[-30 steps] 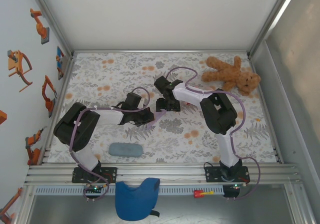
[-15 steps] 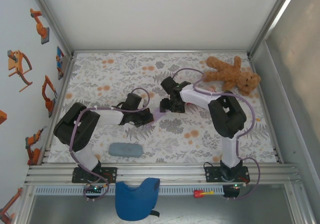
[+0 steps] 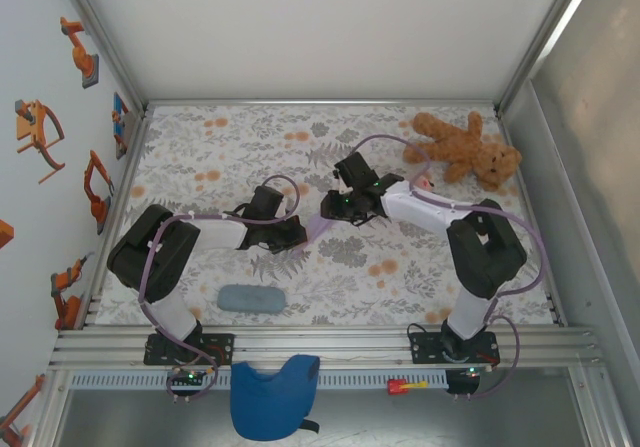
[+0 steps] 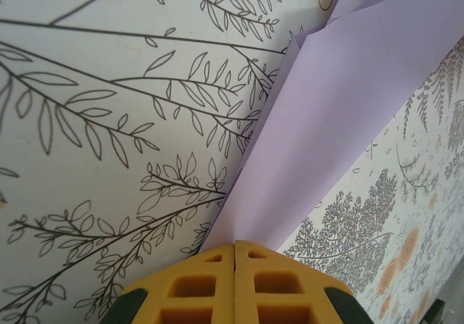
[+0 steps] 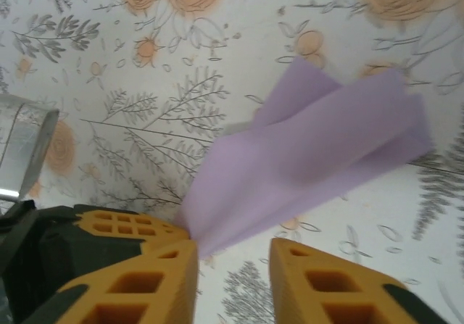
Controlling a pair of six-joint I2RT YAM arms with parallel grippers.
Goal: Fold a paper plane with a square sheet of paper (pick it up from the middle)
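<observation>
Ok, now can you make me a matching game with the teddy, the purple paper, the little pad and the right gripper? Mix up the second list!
Things:
1. teddy
2. paper
3. pad
4. right gripper

Matches:
A. open, fingers apart
B. grey-blue, lying flat
C. brown, at the far right
D. pinched in the shut left gripper

Pairs: 1-C, 2-D, 3-B, 4-A.

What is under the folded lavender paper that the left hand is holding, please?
The floral table cover shows on both sides of the paper, which the left hand pinches at its near end. The patch directly beneath the sheet is hidden.
</observation>
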